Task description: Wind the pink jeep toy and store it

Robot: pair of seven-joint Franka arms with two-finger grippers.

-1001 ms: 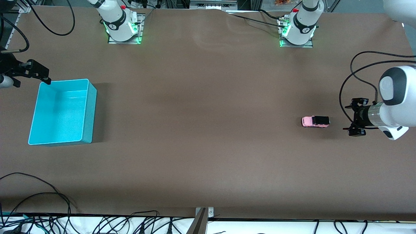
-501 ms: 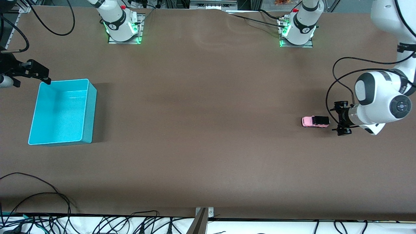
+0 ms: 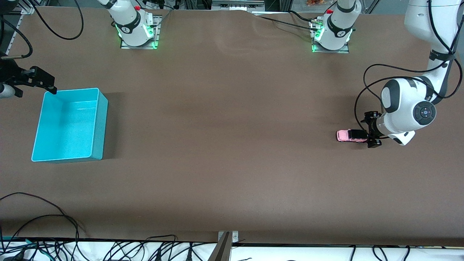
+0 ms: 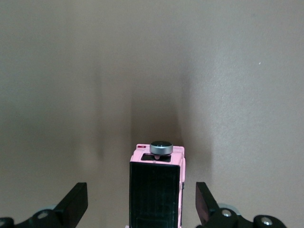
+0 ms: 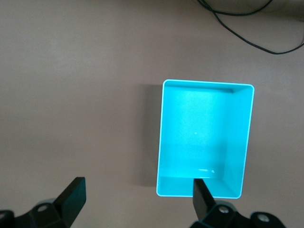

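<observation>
The pink jeep toy stands on the brown table toward the left arm's end, pink with a black roof. My left gripper is low at its black-roofed end and open. In the left wrist view the jeep toy has that end between the two black fingers, with a gap on each side and a round grey knob on that same end. My right gripper waits open in the air by the turquoise bin, and holds nothing. The right wrist view looks down into the bin, which has nothing in it.
The two arm bases stand along the table's edge farthest from the front camera. Black cables and a metal bracket lie at the nearest edge. A cable also runs near the bin.
The left arm has swung in toward the jeep toy, and its open gripper has come from beside the toy to around its black-roofed end. The right arm, jeep and bin have not moved.
</observation>
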